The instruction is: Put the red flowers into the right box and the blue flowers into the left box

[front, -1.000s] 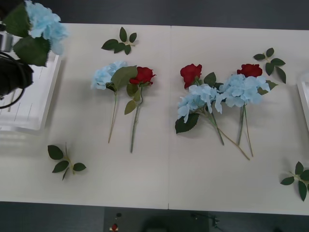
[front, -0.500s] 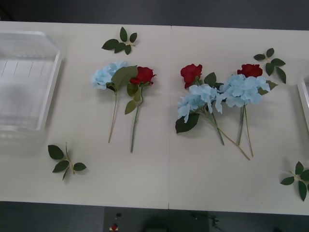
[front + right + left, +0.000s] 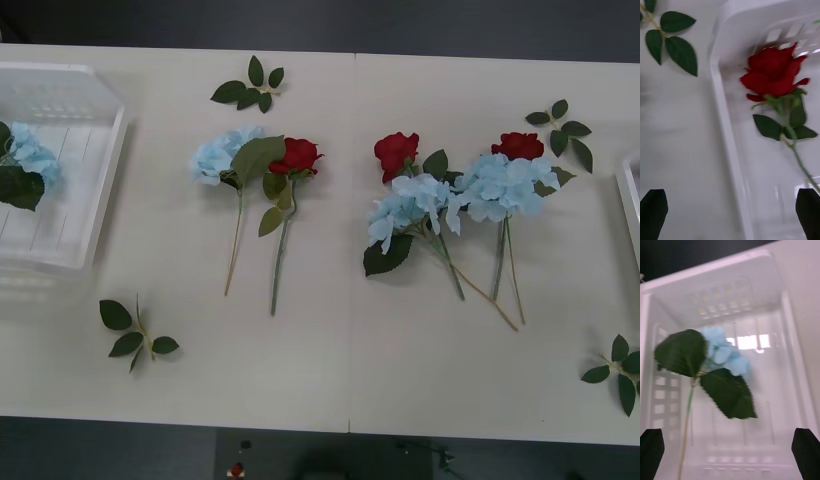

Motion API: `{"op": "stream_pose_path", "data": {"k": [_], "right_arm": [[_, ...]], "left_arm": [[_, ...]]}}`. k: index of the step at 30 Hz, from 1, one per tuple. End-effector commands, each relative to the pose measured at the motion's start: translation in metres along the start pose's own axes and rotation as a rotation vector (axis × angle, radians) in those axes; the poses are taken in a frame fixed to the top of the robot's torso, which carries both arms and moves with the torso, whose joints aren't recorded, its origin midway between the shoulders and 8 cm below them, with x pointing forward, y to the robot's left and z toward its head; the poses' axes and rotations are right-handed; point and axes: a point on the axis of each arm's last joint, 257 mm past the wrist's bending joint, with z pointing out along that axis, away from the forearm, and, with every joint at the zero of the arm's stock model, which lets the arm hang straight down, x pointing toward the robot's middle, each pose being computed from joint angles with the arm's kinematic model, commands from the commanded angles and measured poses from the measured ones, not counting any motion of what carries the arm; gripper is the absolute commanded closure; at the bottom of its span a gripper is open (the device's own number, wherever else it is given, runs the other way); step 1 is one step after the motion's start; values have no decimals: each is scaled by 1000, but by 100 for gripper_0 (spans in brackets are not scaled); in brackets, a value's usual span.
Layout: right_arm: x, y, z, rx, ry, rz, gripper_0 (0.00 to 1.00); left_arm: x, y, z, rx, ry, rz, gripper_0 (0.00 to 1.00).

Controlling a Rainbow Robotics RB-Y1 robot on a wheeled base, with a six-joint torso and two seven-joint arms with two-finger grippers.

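Note:
A blue flower [image 3: 724,350] lies in the left box [image 3: 790,326], free of my left gripper [image 3: 730,455], which hangs open above it. The front view shows that blue flower [image 3: 28,160] at the left box's [image 3: 105,170] left side. A red flower [image 3: 773,77] is inside the right box [image 3: 720,112], with my right gripper [image 3: 730,215] open above it and not touching. On the table lie three more blue flowers [image 3: 222,152] [image 3: 410,205] [image 3: 505,185] and three red flowers [image 3: 296,155] [image 3: 396,152] [image 3: 518,146]. A sliver of the right box [image 3: 630,195] shows at the right edge.
Loose green leaf sprigs lie on the white table at the back [image 3: 250,88], back right [image 3: 562,125], front left [image 3: 135,335] and front right [image 3: 618,372]. One sprig [image 3: 673,37] lies just outside the right box. The flowers' stems point toward the table's front edge.
A second ago my left arm held a blue flower above the left box. The arm has since left the front view, and the flower now lies inside the box.

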Motion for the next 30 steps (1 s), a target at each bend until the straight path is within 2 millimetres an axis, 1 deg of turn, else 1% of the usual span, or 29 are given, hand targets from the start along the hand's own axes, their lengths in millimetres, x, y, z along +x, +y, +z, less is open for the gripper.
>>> {"op": "stream_pose_path", "data": {"k": [1,2,3,4,5,6,7,10,12,13,15,16,20,23,27,29,30], "right_arm": [[16,27,5,-72,7,41,0],[21,37,7,-97,10,50,0],[25,44,10,-113,14,58,0],[31,53,12,-135,18,81,0],[32,58,13,-145,18,94,0],[36,67,16,-163,24,117,0],[39,75,18,-178,29,135,0],[46,97,24,-219,39,189,0],[48,105,29,-234,42,225,0],[47,107,30,-238,40,233,0],[45,112,38,-240,27,248,0],[44,111,40,-235,21,250,0],[37,119,62,-221,-6,283,0],[33,122,72,-199,-8,292,0],[25,122,81,-146,7,305,0],[19,128,85,-133,9,319,0],[15,132,87,-128,8,331,0]], "left_arm": [[-42,-79,-8,143,-50,80,1],[-42,-102,-4,182,-47,91,0],[-44,-116,-1,205,-50,98,0],[-41,-140,4,243,-43,109,1],[-39,-150,7,259,-38,114,1],[-35,-173,12,294,-31,121,0],[-33,-189,16,317,-26,125,0],[-26,-237,33,382,-6,103,0],[-27,-259,42,401,-11,98,1],[-28,-263,44,403,-14,98,1],[-30,-281,55,406,-30,107,1],[-29,-285,57,408,-32,111,1],[-32,-309,71,399,-54,136,1],[-38,-317,77,382,-79,151,1],[-44,-319,81,351,-100,187,1],[-46,-318,83,334,-105,209,1],[-47,-321,84,330,-108,220,1]]}}
